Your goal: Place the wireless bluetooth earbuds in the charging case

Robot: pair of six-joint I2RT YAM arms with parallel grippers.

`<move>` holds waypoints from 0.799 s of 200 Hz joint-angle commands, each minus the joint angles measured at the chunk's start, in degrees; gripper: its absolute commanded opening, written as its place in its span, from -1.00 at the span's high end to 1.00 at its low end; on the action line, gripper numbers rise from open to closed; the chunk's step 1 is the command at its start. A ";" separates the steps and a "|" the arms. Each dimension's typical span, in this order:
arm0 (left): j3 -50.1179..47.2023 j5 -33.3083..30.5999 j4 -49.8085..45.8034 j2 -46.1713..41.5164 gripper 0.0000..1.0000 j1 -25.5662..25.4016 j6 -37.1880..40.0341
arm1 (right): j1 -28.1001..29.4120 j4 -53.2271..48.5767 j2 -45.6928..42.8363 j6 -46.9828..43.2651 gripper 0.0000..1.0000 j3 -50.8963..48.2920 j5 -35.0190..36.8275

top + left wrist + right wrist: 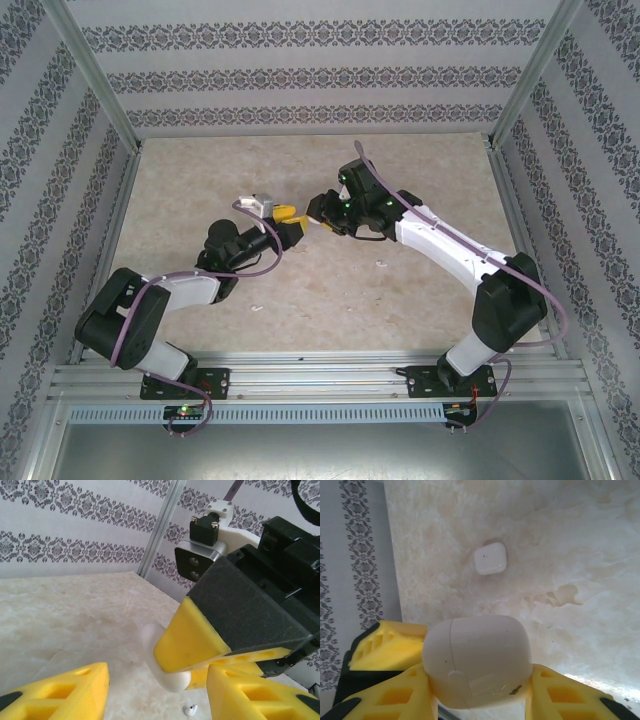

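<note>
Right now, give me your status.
Left gripper open, empty. Right gripper shut on closed charging case. Earbud loose on table nearby. Second case lying apart, not in the way.

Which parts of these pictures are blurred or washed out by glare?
Right wrist view: the held charging case, near the lens, looks soft; the second case lies sharper; glare whitens the table low right. Left wrist view: fingers of the left tool are fairly sharp.
</note>
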 commanded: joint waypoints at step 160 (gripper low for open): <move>5.26 -5.08 17.80 11.88 -0.02 -4.49 -5.16 | 0.83 8.18 -4.73 7.34 0.38 -3.17 -2.08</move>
